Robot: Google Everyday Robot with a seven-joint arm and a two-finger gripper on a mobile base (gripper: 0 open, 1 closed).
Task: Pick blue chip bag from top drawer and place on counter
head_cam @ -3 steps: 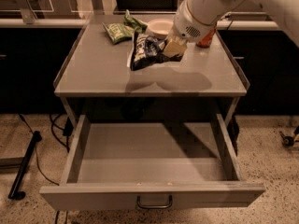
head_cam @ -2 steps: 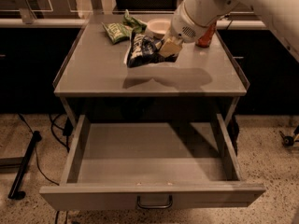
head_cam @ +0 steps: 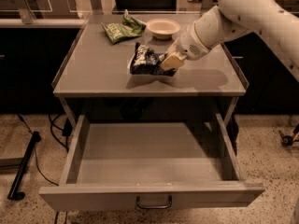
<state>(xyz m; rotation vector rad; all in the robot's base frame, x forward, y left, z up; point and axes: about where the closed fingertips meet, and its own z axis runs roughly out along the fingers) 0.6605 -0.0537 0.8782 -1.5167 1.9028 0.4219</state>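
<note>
- Speckled floor & dark cabinets surround a flat matte grey counter point(head_cam: 93, 73). Below it, the wide shallow grey metal top drawer point(head_cam: 210, 195) stands pulled out w/ nothing inside, curved metal pull handle point(head_cam: 154, 202) at front.
- Robot's tan two-finger gripper point(head_cam: 164, 63) is over the counter's middle, clamped on the wrinkled dark navy foil blue chip bag point(head_cam: 144, 59).
- Change vs ~1 s ago: bag + gripper sit lower. Bag's bottom edge now nearly meets its shadow, so it's prob. touching or just above the counter; can't tell which.
- Meaning: pick from drawer is done and carry is done. Only release + pull-away left, I'd judge.
- Crinkled green snack bag point(head_cam: 119, 29) & round white bowl point(head_cam: 162, 28) lie at the counter's back, apart from the drop spot, so a clash looks unlikely.
</note>
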